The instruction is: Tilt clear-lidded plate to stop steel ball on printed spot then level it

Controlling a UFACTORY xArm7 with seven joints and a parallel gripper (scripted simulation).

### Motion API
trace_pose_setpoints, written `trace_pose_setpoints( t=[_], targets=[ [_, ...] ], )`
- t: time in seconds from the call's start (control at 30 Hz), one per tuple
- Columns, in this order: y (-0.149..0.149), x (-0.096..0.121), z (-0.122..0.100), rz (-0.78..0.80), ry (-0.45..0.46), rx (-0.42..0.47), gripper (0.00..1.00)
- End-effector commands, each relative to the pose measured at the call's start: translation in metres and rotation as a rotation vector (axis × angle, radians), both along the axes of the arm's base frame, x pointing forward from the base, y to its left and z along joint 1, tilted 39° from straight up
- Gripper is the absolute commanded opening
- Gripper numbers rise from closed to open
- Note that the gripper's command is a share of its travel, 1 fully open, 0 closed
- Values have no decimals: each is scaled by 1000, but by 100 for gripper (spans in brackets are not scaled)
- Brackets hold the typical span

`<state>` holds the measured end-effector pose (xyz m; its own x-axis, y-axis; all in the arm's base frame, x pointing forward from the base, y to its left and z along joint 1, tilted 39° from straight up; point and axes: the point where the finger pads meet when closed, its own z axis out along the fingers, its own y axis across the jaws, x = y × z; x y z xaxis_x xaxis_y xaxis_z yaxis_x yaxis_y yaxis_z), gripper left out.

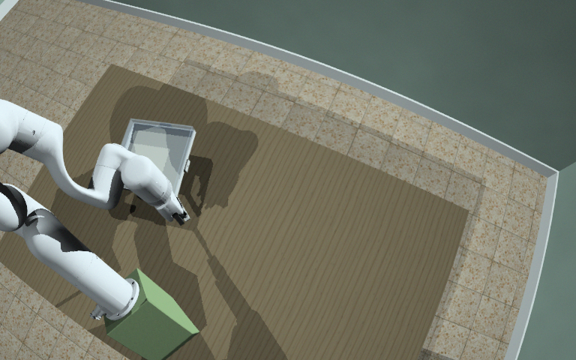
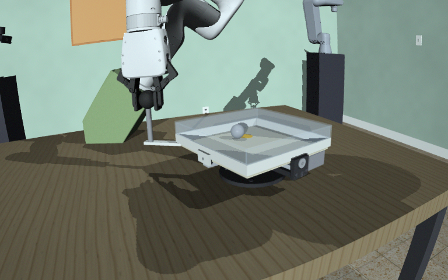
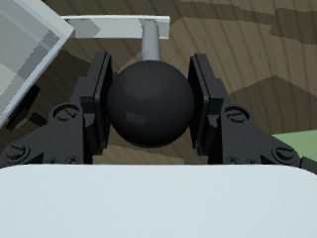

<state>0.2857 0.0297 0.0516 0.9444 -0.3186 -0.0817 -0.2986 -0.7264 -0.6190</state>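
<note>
The clear-lidded plate [image 2: 284,157] [image 1: 189,139] [image 3: 14,59] sits on a dark round base [image 2: 249,181] on the wooden table. The steel ball [image 2: 237,130] rests inside it, touching the left edge of the yellow printed spot [image 2: 247,136]. A grey upright rod [image 2: 149,126] [image 3: 151,39] with a black knob [image 2: 146,99] [image 3: 151,103] rises from a flat arm [image 2: 161,143] [image 3: 106,27] fixed to the plate's left side. My gripper [image 2: 147,100] [image 3: 150,76] [image 1: 181,219] is shut on the black knob. The plate looks slightly tilted.
A green block [image 2: 108,112] [image 1: 152,318] holds the arm's base behind the handle. A second grey arm on a dark pedestal [image 2: 324,86] stands at the table's far right. The table's front edge [image 2: 363,241] runs along the lower right.
</note>
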Motion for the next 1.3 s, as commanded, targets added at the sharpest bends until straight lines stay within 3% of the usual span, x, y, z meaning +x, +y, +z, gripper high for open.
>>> trace_pose_setpoints(
  t=[0.0, 1.27],
  targets=[
    [-1, 1, 1, -3, -2, 0, 0],
    [-1, 1, 1, -3, -2, 0, 0]
  ],
)
